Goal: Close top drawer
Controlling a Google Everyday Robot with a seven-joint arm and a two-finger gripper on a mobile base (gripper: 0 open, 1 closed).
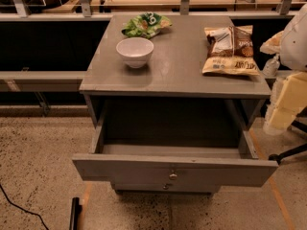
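Observation:
The top drawer (144, 169) of the grey cabinet (177, 75) is pulled far out toward me. Its long front panel has a small round metal knob (173, 175) at the centre, and the inside looks empty. My arm (292, 80) shows as white and cream segments at the right edge, beside the cabinet's right side. My gripper (271, 63) seems to be the pale part by the cabinet's right top corner, well above and right of the drawer front and apart from it.
On the cabinet top stand a white bowl (135, 51), a green snack bag (146, 25) and a brown chip bag (229, 49). A lower drawer knob (166, 186) shows under the open drawer. A black object (75, 213) and a cable (19, 207) lie on the floor at the left.

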